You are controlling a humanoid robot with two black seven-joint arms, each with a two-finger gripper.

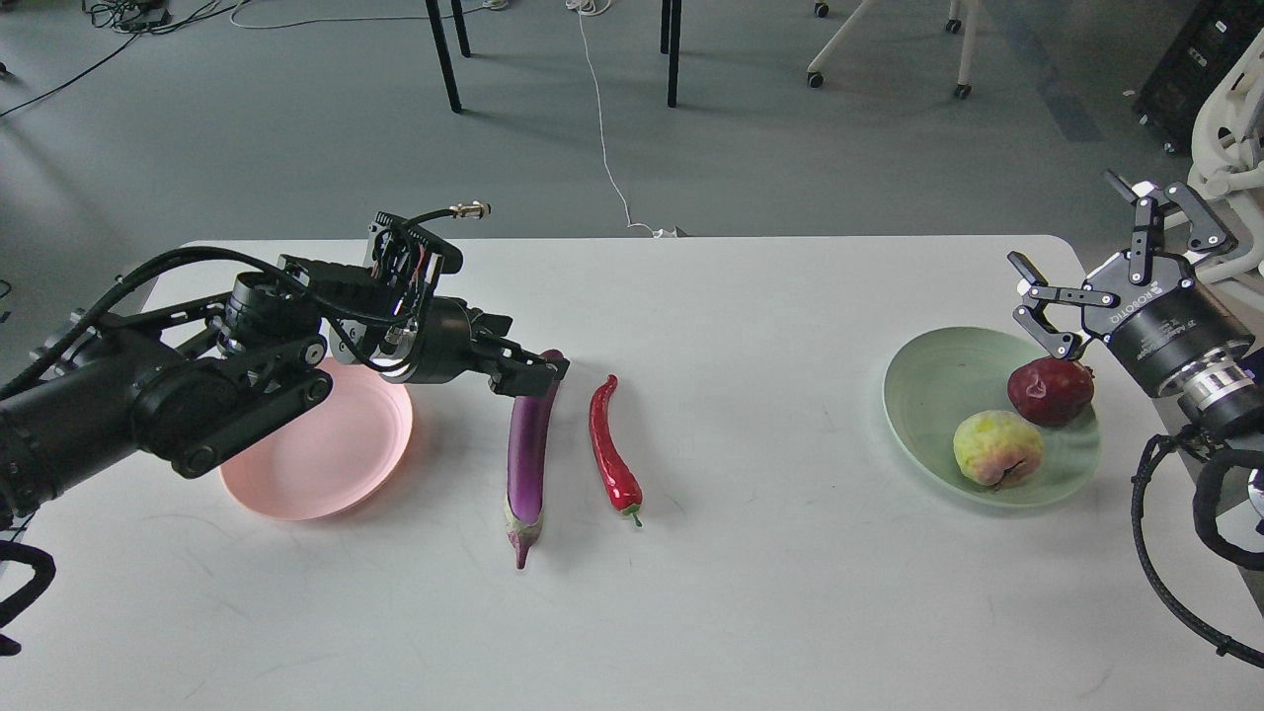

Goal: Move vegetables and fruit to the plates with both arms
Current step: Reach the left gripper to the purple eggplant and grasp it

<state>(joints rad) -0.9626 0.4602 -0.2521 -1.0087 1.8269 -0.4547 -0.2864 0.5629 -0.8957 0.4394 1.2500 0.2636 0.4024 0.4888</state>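
Observation:
The purple eggplant (528, 454) and the red chili (610, 449) lie side by side on the white table (750, 592), between the plates. The pink plate (326, 464) at the left is empty. The mint green plate (923, 395) at the right holds the dark red pomegranate (1049, 390) and the yellow-green fruit (997, 447). My left gripper (540, 373) reaches across the pink plate, low at the eggplant's far end; its fingers cannot be told apart. My right gripper (1066, 222) is open and empty, above and behind the pomegranate.
The table's far edge runs just behind both arms. Beyond it on the grey floor are black table legs (673, 49), a white cable (604, 128) and chair bases. My left forearm (178, 385) covers part of the pink plate's left rim.

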